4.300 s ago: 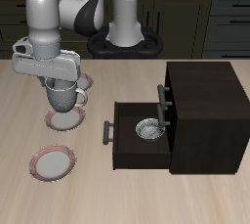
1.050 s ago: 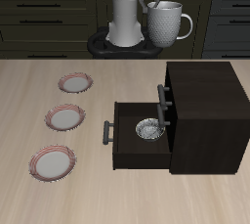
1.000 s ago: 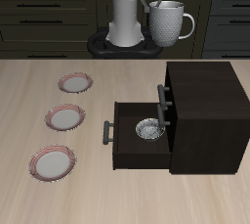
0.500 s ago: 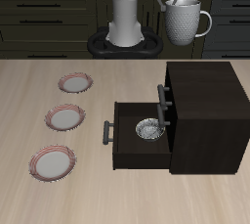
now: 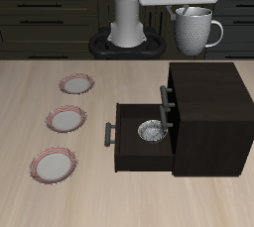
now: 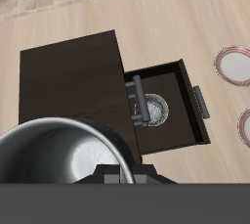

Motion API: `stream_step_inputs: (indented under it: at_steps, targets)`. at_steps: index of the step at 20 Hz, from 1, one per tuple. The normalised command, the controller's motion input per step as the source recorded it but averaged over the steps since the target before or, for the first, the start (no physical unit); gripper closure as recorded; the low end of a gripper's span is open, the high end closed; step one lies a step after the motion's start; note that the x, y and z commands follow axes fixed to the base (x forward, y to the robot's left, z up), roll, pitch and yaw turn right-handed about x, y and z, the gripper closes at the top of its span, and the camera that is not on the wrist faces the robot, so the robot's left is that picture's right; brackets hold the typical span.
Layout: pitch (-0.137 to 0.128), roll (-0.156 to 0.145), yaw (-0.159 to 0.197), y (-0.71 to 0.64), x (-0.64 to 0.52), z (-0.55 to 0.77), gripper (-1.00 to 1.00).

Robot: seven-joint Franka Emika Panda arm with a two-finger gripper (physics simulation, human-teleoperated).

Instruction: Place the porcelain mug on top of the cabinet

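Grey-white porcelain mug (image 5: 195, 30) held above dark cabinet (image 5: 206, 112), no writing legible

three pink-rimmed plates (image 5: 63, 120) in a row on table (image 5: 60, 196) | small patterned bowl (image 5: 151, 130) in open drawer

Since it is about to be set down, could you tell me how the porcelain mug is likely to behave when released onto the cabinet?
The porcelain mug looks rigid and probably brittle, so a gentle landing seems wise. Held upright by the gripper at its rim, it appears to have a flat base, so it should stand on the cabinet rather than roll. Its speckled sides may grip somewhat.
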Motion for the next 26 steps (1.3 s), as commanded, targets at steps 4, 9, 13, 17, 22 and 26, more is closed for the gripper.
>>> stream_step_inputs:
  at_steps: [4,9,13,17,22,26]
  targets:
    - [0.068,-0.001,-0.018,0.29,0.35,0.01,1.00]
    - [0.013,0.029,0.010,0.31,0.10,-0.03,1.00]
    - [0.005,-0.019,-0.001,0.12,0.26,0.06,1.00]
    - [0.011,-0.009,-0.007,0.01,0.14,0.06,1.00]
    - [-0.016,-0.017,0.020,0.00,0.14,-0.01,1.00]
    - [-0.001,0.009,0.040,0.06,0.15,-0.13,1.00]
